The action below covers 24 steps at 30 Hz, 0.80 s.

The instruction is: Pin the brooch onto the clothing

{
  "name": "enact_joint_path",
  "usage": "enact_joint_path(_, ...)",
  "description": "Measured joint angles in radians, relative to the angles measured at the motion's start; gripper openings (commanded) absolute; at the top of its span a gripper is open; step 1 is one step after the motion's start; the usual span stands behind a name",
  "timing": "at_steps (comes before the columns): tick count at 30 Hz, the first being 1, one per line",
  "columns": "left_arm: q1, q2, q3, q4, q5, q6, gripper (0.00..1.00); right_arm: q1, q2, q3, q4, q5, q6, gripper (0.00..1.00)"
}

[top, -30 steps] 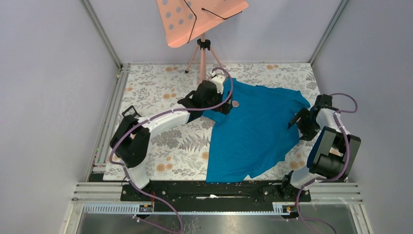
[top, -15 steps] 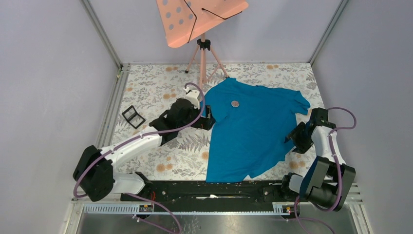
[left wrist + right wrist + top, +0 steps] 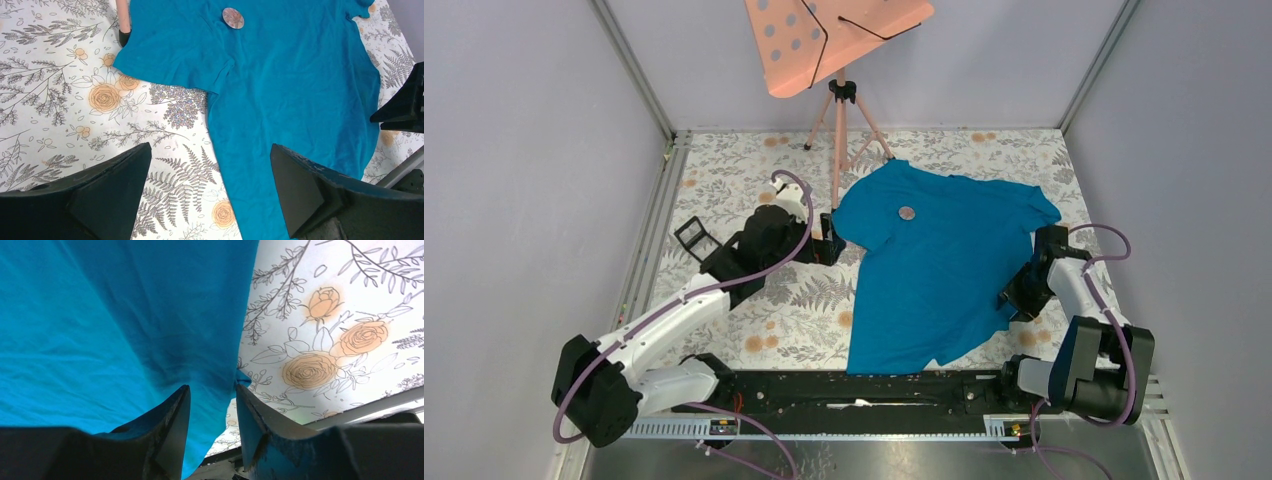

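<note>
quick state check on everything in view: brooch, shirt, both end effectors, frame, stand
brooch: lying on the shirt's upper chest, nothing holding it; cannot tell if pinned
shirt: spread out flat, lightly wrinkled
left end effector: open, empty
right end effector: partly open at the shirt's hem, grip unclear
black frame: lying flat
stand: upright

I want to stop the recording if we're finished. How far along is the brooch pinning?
Looks done: the brooch lies on the T-shirt, near its collar. Whether its pin is fastened cannot be told. In hand: the left gripper is open and empty beside the shirt. The right gripper straddles its edge, grip unclear. Left: perhaps only letting go and parking.
</note>
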Motion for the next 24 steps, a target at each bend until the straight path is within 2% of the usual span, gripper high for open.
enact_joint_path(8,0.025,-0.029,0.003,-0.087,0.008,-0.001,0.99,0.039,-0.036,-0.028,-0.035,0.054,0.038,0.45)
enact_joint_path(13,0.045,-0.060,0.026,-0.168,0.022,0.001,0.99,0.054,-0.020,-0.028,-0.038,0.071,0.045,0.27)
enact_joint_path(16,0.058,-0.100,0.046,-0.201,0.034,0.005,0.99,0.055,-0.009,-0.028,-0.038,0.076,0.048,0.21)
enact_joint_path(19,0.068,-0.133,0.058,-0.222,0.049,0.009,0.99,0.055,-0.001,-0.028,-0.038,0.077,0.047,0.03)
enact_joint_path(20,0.072,-0.141,0.062,-0.228,0.056,0.012,0.99,0.056,0.003,-0.028,-0.039,0.077,0.045,0.00)
enact_joint_path(24,0.081,-0.160,0.078,-0.275,0.074,0.031,0.99,0.068,0.005,-0.023,-0.052,0.084,0.047,0.00)
